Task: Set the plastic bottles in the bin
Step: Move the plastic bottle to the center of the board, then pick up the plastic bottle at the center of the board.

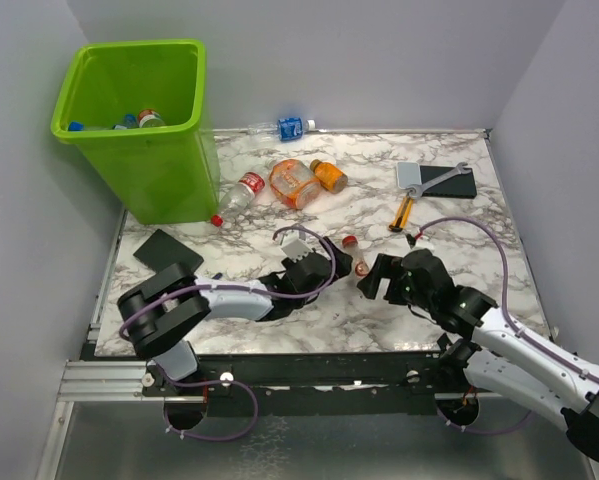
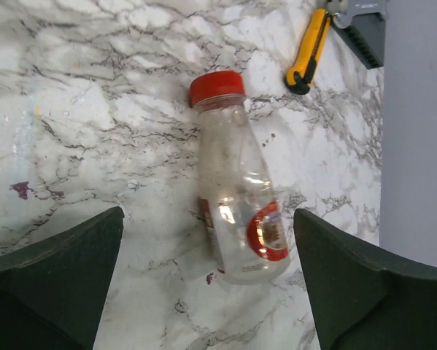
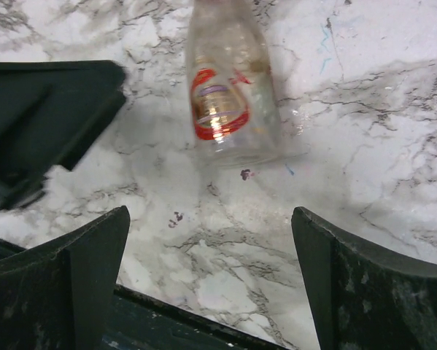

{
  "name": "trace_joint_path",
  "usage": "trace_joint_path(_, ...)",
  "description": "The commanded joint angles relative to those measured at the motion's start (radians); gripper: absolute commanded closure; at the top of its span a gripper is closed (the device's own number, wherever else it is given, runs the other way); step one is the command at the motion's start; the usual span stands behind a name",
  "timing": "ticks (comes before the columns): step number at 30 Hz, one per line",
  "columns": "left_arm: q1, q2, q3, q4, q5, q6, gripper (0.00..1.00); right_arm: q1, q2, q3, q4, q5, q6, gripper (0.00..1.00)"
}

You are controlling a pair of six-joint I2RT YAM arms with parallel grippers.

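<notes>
**Target.** The small clear plastic bottle with red cap and red-ringed label (image 2: 236,189) is lying on its side on the white marble-patterned table (image 1: 229,250). It is sitting near the middle of the table, between the two claws, and well apart from the tall lime-green plastic bin (image 1: 164,170) at far left.

**Claws.** The left gripper (image 2: 207,215) is standing with jaws fully spread. The bottle's lower body is showing between them, untouched, so it is holding nothing. The right gripper (image 3: 209,211) is gaping wide too and is empty, with the bottle's base lying just beyond its fingertips.

**Handling (judgement).**
- The bottle is looking empty, so it is probably very light.
- Its thin walls are likely giving way under a hard squeeze.
- The smooth round body is prone to rolling and slipping.
- The best hold is looking like the straight labelled section, jaws square to the long axis, with only moderate pressure.
- I am ruling out the tapering shoulder and the cap.
</notes>
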Motion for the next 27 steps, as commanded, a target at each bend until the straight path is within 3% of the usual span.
trace_joint_path(1, -0.007, -0.200, -0.048, -0.098, -0.095, 0.160, 0.01, -0.001, 0.063, 0.041, 0.014, 0.072, -0.073, 0.03)
trace_joint_path(5, -0.005, -0.416, -0.117, -0.197, -0.172, 0.285, 0.01, -0.002, 0.209, 0.135, -0.017, 0.136, -0.156, 0.02)
trace_joint_path(9, -0.001, -0.648, -0.193, -0.288, -0.220, 0.381, 0.01, -0.001, 0.365, 0.225, -0.007, 0.062, -0.245, 0.02)
trace_joint_path(17, 0.003, -1.053, -0.380, -0.448, -0.285, 0.373, 0.01, -0.001, 0.567, 0.334, 0.041, -0.087, -0.283, 0.00)
trace_joint_path(22, 0.004, -1.179, -0.434, -0.490, -0.313, 0.355, 0.01, -0.001, 0.646, 0.354, 0.087, -0.144, -0.210, 0.00)
trace_joint_path(27, 0.004, -1.186, -0.436, -0.495, -0.326, 0.376, 0.01, -0.001, 0.762, 0.378, 0.060, -0.128, -0.189, 0.02)
